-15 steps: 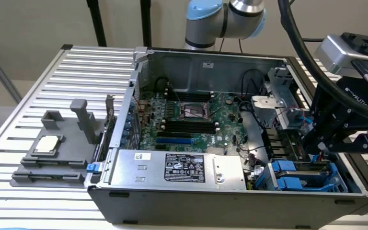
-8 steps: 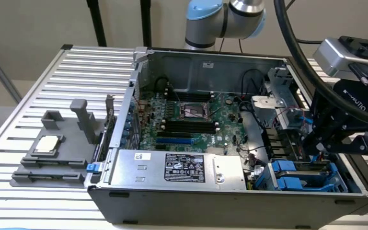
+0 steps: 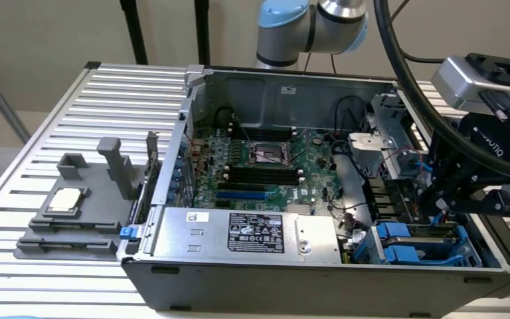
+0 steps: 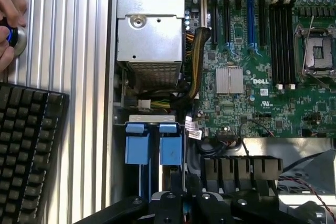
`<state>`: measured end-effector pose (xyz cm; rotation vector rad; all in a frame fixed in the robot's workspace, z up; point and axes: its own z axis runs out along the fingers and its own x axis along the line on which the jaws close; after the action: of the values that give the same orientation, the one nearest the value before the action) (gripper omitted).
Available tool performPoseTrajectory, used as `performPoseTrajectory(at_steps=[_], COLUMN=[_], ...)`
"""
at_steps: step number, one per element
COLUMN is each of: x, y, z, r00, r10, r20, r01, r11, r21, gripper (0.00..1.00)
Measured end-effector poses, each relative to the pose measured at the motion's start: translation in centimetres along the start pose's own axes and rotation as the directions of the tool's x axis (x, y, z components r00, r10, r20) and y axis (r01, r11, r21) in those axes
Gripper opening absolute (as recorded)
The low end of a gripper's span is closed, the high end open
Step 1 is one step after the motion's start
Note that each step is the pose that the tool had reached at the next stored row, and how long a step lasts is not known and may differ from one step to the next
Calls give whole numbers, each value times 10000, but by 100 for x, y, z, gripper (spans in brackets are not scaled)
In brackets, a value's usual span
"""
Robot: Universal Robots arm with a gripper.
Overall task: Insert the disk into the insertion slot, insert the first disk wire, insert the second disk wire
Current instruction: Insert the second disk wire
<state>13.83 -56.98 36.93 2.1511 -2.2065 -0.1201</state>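
Gripper (image 3: 438, 199) sat low over insertion slot (image 3: 419, 244) in computer case (image 3: 326, 282), near case's right end. Fingers squeezed tight together, likely pinching thin wire. Disk not spotted; blue tabs (image 4: 153, 150) filled slot.

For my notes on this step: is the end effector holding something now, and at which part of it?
The end effector is shut, low over the drive cage at the case's corner. What it grips, if anything, cannot be told; its fingertips are hidden among cables and blue carriers.
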Motion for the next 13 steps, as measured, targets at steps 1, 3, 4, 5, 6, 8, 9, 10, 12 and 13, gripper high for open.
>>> performPoseTrajectory(at_steps=[1,3,4,5,6,8,9,10,12,13], x=[0,3,3,4,4,5,5,5,6,6], y=[5,9,8,6,5,3,1,0,-4,-8], z=[6,27,39,55,71,105,118,134,156,164], r00=[10000,10000,10000,10000,10000,10000,10000,10000,10000,10000], r10=[-2,-3,-4,-4,-4,-3,-3,-4,-2,-3], r20=[1,3,2,1,1,2,0,0,2,2], r01=[2,3,4,4,4,3,3,4,2,3], r11=[10000,10000,10000,10000,10000,10000,10000,10000,10000,10000], r21=[0,1,1,1,1,0,1,1,1,1], gripper=[16,16,16,16,16,16,16,16,16,16])
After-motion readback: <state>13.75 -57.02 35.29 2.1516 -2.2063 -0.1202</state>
